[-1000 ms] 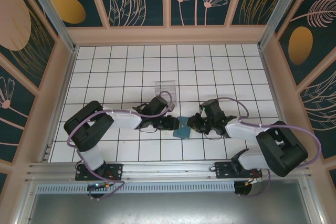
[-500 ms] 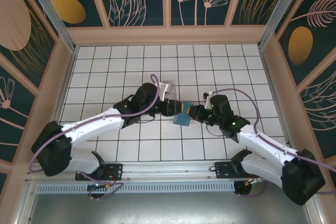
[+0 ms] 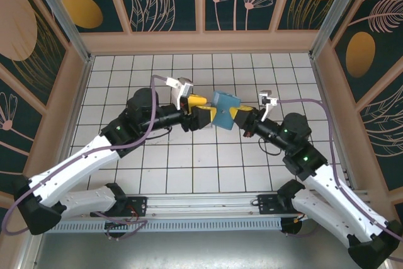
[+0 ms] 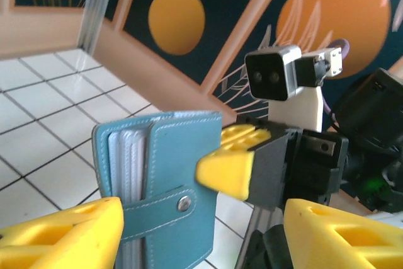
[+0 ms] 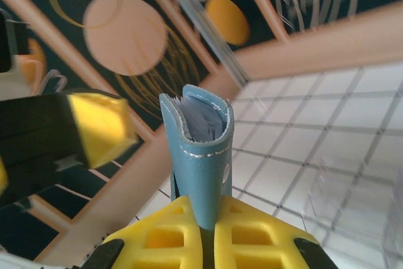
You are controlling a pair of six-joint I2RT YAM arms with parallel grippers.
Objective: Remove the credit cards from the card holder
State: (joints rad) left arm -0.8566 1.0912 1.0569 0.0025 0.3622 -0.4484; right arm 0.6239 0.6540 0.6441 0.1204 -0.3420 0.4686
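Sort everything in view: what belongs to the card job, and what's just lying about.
Job: card holder, clamped in the shut right hand; credit cards, edges showing inside it; open left hand beside it.
Lying about: clear plastic tray on the tiled table.

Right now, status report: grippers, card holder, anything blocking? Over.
Right gripper shut on card holder, held aloft. Left gripper open, at its other end. Tab snapped shut; credit cards inside.
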